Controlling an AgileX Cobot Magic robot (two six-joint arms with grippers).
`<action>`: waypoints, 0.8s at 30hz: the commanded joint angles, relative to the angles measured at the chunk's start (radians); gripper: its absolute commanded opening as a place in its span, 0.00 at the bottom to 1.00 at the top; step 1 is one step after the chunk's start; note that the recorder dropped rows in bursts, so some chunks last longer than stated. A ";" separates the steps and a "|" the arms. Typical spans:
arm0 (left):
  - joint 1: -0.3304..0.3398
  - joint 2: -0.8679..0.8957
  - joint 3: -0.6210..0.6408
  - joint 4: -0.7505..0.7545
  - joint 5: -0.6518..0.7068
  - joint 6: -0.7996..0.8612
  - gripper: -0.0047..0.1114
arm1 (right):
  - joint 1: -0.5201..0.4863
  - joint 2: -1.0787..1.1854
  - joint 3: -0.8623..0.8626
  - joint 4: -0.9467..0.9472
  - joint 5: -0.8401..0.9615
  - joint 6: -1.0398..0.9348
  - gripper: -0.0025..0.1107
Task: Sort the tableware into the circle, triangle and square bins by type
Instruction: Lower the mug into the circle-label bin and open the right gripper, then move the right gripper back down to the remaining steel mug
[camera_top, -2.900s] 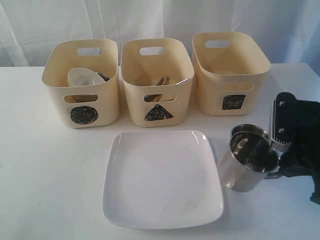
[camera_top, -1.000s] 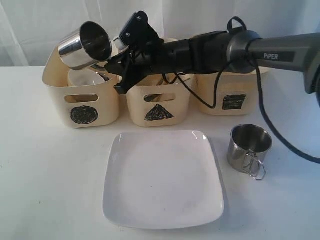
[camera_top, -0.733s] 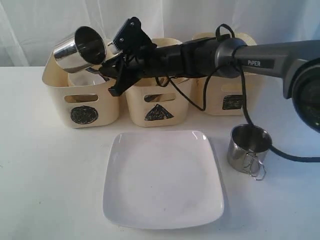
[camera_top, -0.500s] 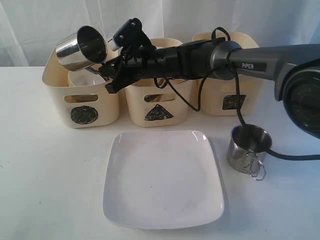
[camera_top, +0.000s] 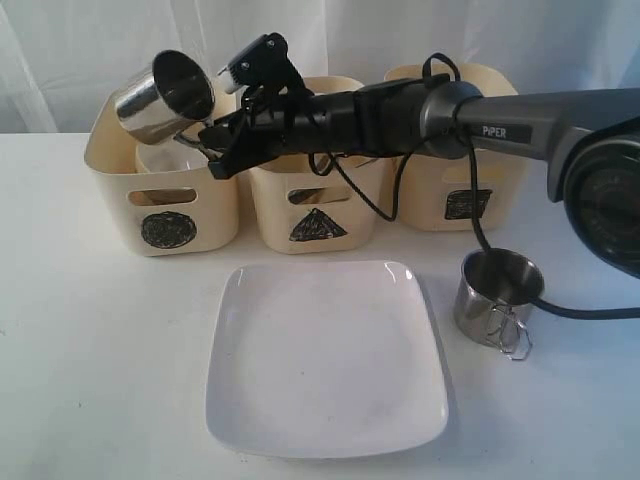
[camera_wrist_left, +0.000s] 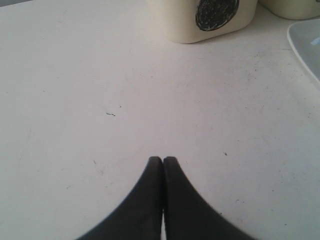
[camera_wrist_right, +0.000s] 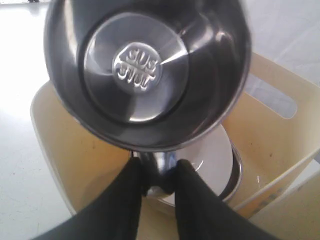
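Note:
My right gripper (camera_top: 205, 142) reaches across the table and is shut on the handle of a steel mug (camera_top: 165, 92), holding it tilted above the circle bin (camera_top: 160, 205). In the right wrist view the mug (camera_wrist_right: 145, 70) fills the frame, its handle pinched at my gripper (camera_wrist_right: 157, 169). Below it a white bowl (camera_wrist_right: 212, 160) sits inside a steel bowl (camera_wrist_right: 236, 172) in that bin. A second steel mug (camera_top: 497, 298) stands on the table to the right of the large white square plate (camera_top: 325, 355). My left gripper (camera_wrist_left: 163, 160) is shut and empty, low over bare table.
The triangle bin (camera_top: 315, 215) holds wooden chopsticks and cutlery, mostly hidden by my arm. The square bin (camera_top: 460, 190) stands at the right. A black cable hangs from the arm down towards the second mug. The left wrist view shows the circle bin (camera_wrist_left: 210, 17) and the plate's corner (camera_wrist_left: 307, 45).
My right gripper lifted one of the two mugs at the right and carried it left over the circle bin. In the last half second it barely shifted.

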 joint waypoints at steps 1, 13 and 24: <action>0.003 -0.005 0.004 -0.005 0.005 -0.002 0.04 | 0.003 -0.006 -0.010 0.014 -0.003 0.017 0.22; 0.003 -0.005 0.004 -0.005 0.005 -0.002 0.04 | 0.003 -0.022 -0.010 0.014 0.022 0.017 0.22; 0.003 -0.005 0.004 -0.002 0.005 -0.002 0.04 | 0.000 -0.135 -0.010 -0.049 0.039 0.041 0.10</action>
